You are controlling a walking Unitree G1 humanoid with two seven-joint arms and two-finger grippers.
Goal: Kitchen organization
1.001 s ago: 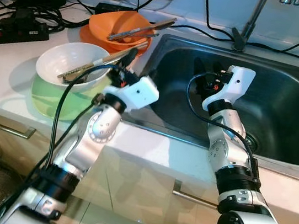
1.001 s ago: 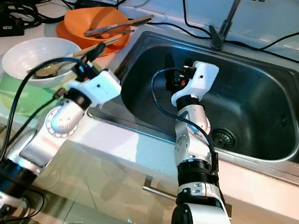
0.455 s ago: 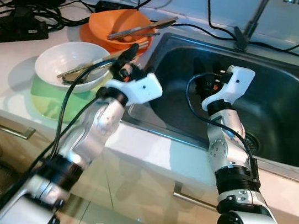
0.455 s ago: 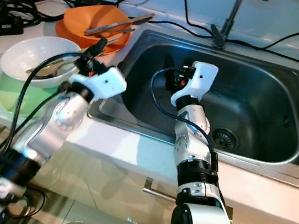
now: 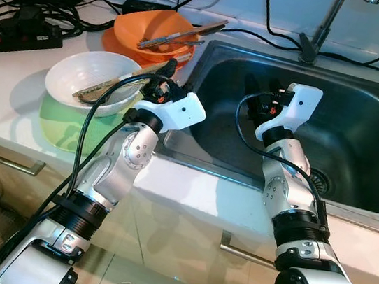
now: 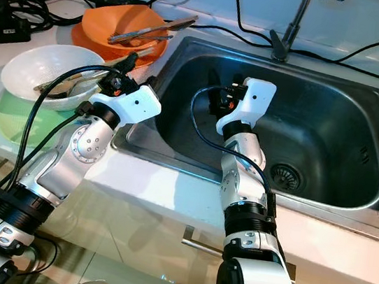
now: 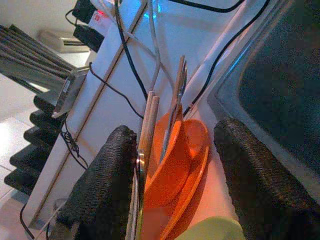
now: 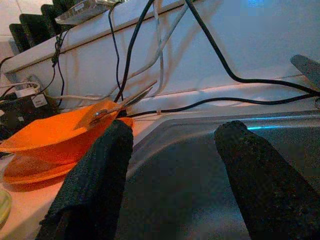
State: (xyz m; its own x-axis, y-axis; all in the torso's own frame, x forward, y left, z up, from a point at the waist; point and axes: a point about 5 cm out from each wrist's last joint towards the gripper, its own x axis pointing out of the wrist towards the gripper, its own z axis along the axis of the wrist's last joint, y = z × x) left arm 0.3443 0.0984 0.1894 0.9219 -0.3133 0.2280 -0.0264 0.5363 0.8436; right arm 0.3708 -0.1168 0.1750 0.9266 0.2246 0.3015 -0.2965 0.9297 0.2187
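An orange bowl (image 5: 136, 30) holding metal tongs (image 5: 180, 33) sits on an orange plate at the back of the counter, left of the sink (image 5: 372, 146). Nearer stands a white bowl (image 5: 79, 73) with wooden chopsticks (image 5: 109, 87) in it, stacked on a green plate (image 5: 53, 130). My left gripper (image 5: 165, 73) hovers open between the white bowl and the sink rim, pointing at the orange bowl (image 7: 172, 155), the wooden chopsticks between its fingers. My right gripper (image 5: 260, 88) hangs open and empty above the sink basin.
A power strip (image 5: 17, 33) and tangled black cables lie at the counter's back left. The faucet (image 5: 318, 29) rises behind the sink, and the drain (image 5: 318, 180) is at the basin's bottom. Drawer handles (image 5: 3, 158) run below the counter edge.
My left arm has shifted its gripper slightly from the white bowl's rim forward towards the orange bowl. The right arm has stayed put.
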